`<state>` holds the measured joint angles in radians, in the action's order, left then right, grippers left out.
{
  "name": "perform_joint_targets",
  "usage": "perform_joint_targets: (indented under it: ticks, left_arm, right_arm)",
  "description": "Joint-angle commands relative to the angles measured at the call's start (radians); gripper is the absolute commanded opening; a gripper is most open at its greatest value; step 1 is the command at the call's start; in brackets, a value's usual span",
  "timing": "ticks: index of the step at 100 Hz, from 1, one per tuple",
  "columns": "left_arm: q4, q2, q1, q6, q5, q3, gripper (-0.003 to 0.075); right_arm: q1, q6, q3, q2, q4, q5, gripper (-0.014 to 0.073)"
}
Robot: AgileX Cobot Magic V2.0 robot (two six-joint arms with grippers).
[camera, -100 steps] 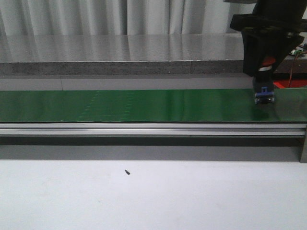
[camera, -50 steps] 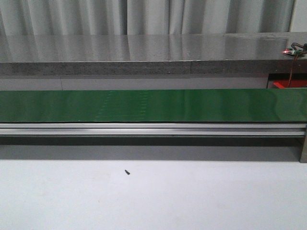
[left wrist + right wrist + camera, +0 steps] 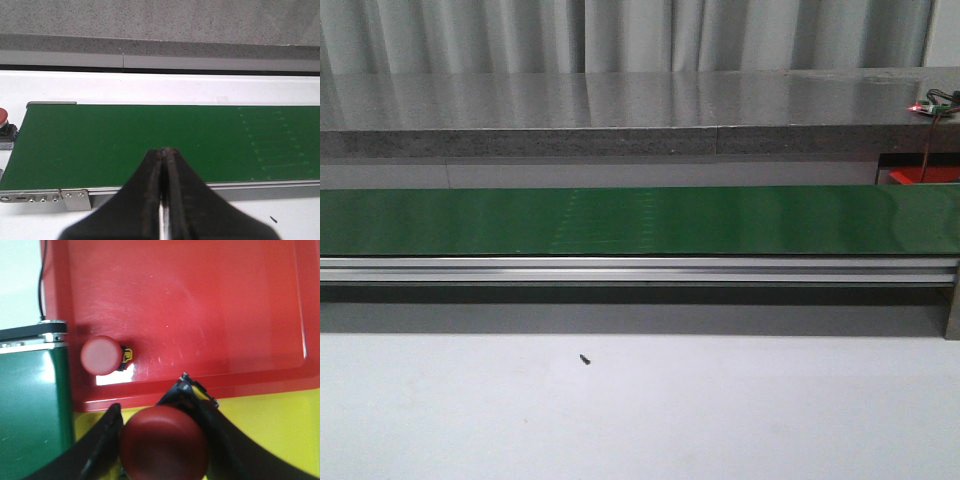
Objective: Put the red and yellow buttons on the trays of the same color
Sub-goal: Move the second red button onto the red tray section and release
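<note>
My right gripper [image 3: 152, 407] is shut on a red button [image 3: 164, 442], its dome filling the gap between the fingers. It hangs over the near rim of the red tray [image 3: 200, 300], with the yellow tray [image 3: 270, 425] beneath. A second red button [image 3: 101, 355] lies on the red tray by its corner. My left gripper [image 3: 165, 151] is shut and empty above the green belt [image 3: 125, 145]. Another red button [image 3: 2, 117] sits just off the belt's end. Neither gripper shows in the front view. No yellow button is in view.
The green conveyor belt [image 3: 640, 220] runs across the table with an aluminium rail [image 3: 640, 270] in front. A grey ledge [image 3: 620, 140] lies behind. A sliver of the red tray [image 3: 923, 177] shows at far right. A small black screw [image 3: 585, 359] lies on the white table.
Earlier the right arm stood over the belt's right end in the front view; it has since left that view. Faint marks on the belt have drifted right.
</note>
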<state>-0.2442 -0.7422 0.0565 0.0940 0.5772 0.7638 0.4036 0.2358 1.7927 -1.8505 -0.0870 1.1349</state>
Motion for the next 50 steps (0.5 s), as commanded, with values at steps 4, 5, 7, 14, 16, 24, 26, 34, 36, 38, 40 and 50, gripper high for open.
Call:
perform_joint_targets:
  ticks: [4, 5, 7, 14, 16, 24, 26, 34, 36, 38, 40, 50]
  left_arm:
    - [-0.017, 0.005, 0.011, 0.0, -0.075, 0.029, -0.002]
    - [-0.017, 0.005, 0.011, 0.0, -0.075, 0.029, -0.002]
    - [-0.017, 0.005, 0.011, 0.0, -0.077, 0.029, -0.002]
    - [-0.015, 0.005, 0.011, 0.0, -0.079, 0.029, -0.002]
    - [-0.015, 0.005, 0.011, 0.0, -0.08, 0.029, -0.002]
    - [-0.015, 0.005, 0.011, 0.0, -0.081, 0.029, -0.002]
    - [-0.015, 0.005, 0.011, 0.0, -0.081, 0.029, -0.002]
    - [-0.015, 0.005, 0.011, 0.0, -0.081, 0.029, -0.002]
    - [-0.015, 0.005, 0.011, 0.0, -0.081, 0.029, -0.002]
    - [-0.015, 0.005, 0.011, 0.0, -0.081, 0.029, -0.002]
    - [-0.015, 0.005, 0.011, 0.0, -0.081, 0.029, -0.002]
    - [-0.015, 0.005, 0.011, 0.0, -0.081, 0.029, -0.002]
  right_arm:
    - [0.005, -0.009, 0.031, 0.002, -0.005, -0.069, 0.0213]
    - [0.005, -0.011, 0.031, -0.001, -0.005, -0.074, 0.0213]
    - [0.005, -0.012, 0.031, -0.008, -0.005, -0.083, 0.0213]
    - [0.005, -0.013, 0.031, -0.033, -0.005, -0.103, 0.0213]
    - [0.005, -0.013, 0.031, -0.041, -0.005, -0.107, 0.0213]
    - [0.005, -0.013, 0.031, -0.064, -0.006, -0.119, 0.0213]
    - [0.005, -0.013, 0.031, -0.068, -0.006, -0.122, 0.0213]
    - [0.005, -0.013, 0.031, -0.088, -0.006, -0.138, 0.0213]
    - [0.005, -0.013, 0.031, -0.096, -0.006, -0.141, 0.0213]
    - [0.005, -0.013, 0.031, -0.099, -0.006, -0.145, 0.0213]
    - [0.005, -0.013, 0.031, -0.104, -0.006, -0.15, 0.0213]
    - [0.005, -0.013, 0.031, -0.136, -0.013, -0.166, 0.0213]
